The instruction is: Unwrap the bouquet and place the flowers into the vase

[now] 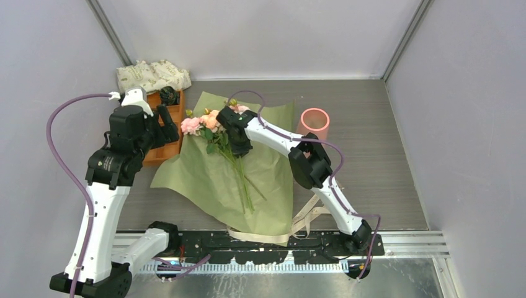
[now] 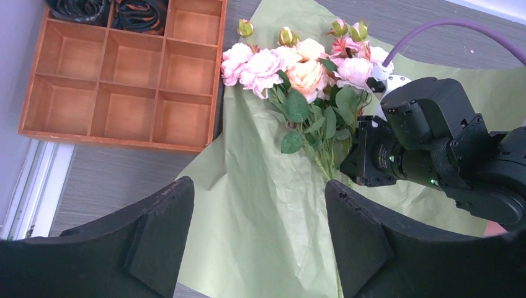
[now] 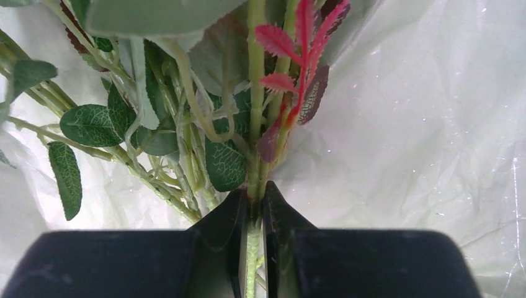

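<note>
A wooden tray [image 2: 111, 140], orange-brown, sits at the far left of the grey wood-grain table [image 1: 372, 155]. It is divided into square compartments, three across. Two neighbouring compartments in its far row hold black coils [image 2: 80, 9]; what they are made of is hard to tell, and from overhead only one dark lump shows there. Just behind the tray, in the far left corner, lies a cream cloth bundle [image 1: 153, 76] printed with a small darker pattern. A metal rail [image 1: 409, 239] runs along the table's near edge, and plain pale walls [image 1: 267, 31] stand at the back and both sides
</note>
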Robot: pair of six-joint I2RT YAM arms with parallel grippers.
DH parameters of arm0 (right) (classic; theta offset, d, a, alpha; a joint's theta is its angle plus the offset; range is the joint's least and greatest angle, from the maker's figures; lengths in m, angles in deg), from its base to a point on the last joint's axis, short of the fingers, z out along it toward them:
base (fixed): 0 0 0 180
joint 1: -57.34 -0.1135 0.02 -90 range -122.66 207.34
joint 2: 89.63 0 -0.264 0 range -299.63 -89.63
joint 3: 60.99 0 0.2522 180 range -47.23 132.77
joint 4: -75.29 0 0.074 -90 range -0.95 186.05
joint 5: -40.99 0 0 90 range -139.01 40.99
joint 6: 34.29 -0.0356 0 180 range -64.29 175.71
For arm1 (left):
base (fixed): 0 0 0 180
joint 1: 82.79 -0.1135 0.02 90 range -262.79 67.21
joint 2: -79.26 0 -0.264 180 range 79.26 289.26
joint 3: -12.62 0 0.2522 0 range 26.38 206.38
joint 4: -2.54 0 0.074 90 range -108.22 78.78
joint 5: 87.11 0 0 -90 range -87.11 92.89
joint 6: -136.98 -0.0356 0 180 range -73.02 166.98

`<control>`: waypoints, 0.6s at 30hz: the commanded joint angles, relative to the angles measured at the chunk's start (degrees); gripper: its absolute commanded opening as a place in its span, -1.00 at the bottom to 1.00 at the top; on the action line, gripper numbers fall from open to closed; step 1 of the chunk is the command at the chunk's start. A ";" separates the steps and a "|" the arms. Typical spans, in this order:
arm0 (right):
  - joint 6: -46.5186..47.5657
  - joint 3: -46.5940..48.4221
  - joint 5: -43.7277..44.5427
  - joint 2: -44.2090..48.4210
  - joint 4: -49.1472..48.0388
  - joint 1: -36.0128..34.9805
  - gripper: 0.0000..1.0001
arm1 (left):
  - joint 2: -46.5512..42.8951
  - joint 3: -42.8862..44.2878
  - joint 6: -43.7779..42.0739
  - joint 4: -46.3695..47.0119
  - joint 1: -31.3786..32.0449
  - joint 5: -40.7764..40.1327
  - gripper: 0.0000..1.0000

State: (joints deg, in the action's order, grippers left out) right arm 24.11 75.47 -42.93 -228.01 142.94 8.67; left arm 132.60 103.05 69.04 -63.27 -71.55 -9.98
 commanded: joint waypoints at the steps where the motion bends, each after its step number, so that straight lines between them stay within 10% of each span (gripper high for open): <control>1: 0.83 1.60 0.07 4.14 -0.64 0.08 -0.98 | -0.67 -0.27 -0.58 3.53 0.09 -0.19 0.56; 15: 0.35 -20.58 0.92 20.15 -5.70 -0.11 -0.98 | -0.19 -0.81 -0.23 4.10 0.10 1.00 0.56; 18: 0.82 -22.15 1.87 20.40 -5.03 -0.07 -0.46 | 0.28 -0.54 -0.02 4.00 0.12 1.55 0.56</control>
State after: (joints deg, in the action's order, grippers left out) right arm 24.16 54.92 -42.67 -211.21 139.92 8.72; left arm 132.69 102.08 69.04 -62.83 -71.55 -9.54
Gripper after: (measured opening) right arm 0.171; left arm 0.778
